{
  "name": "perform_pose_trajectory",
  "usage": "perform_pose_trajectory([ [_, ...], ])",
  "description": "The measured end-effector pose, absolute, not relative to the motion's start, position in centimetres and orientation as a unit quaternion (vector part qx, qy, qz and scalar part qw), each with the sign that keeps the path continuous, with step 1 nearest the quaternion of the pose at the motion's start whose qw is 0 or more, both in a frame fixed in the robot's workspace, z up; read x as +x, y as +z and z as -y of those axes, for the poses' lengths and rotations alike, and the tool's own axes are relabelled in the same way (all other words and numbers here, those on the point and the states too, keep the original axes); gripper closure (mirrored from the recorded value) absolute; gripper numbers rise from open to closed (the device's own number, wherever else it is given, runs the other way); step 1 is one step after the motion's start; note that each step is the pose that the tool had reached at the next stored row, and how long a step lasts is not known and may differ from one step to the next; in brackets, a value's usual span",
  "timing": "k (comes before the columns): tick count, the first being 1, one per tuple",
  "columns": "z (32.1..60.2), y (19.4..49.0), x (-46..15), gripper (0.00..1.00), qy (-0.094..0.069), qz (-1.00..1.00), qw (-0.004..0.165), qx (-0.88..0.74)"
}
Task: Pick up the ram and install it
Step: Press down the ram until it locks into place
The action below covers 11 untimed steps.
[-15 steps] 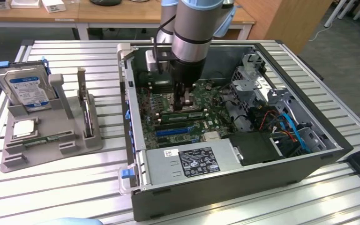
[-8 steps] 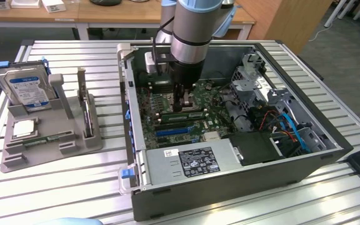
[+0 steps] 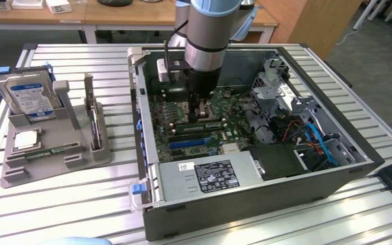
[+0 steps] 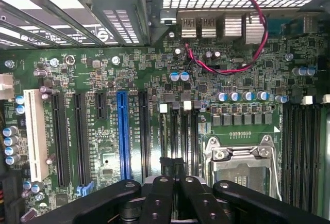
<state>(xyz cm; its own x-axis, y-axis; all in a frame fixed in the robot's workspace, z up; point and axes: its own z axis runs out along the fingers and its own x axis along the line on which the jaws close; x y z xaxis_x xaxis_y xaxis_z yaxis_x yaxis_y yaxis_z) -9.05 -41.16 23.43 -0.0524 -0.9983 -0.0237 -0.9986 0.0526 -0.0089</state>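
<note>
Green ram point(image 3: 201, 124) stands on edge in a motherboard point(image 3: 182, 120) slot; my gripper point(image 3: 197, 113), closed together, points straight down above it.

1. Even, bright overhead room light; the slatted bench point(image 3: 67, 204) shines pale.
2. Soft shadow inside the computer case point(image 3: 264, 196).
3. The wrist view's motherboard point(image 4: 154, 105) is evenly lit, slightly soft.
</note>
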Motion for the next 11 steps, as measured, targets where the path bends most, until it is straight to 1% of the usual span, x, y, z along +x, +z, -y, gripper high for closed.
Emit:
perform_pose_trajectory([
  [11, 41.16, 22.83, -9.31, 0.90, 0.000, -0.725, 0.017, -0.688],
])
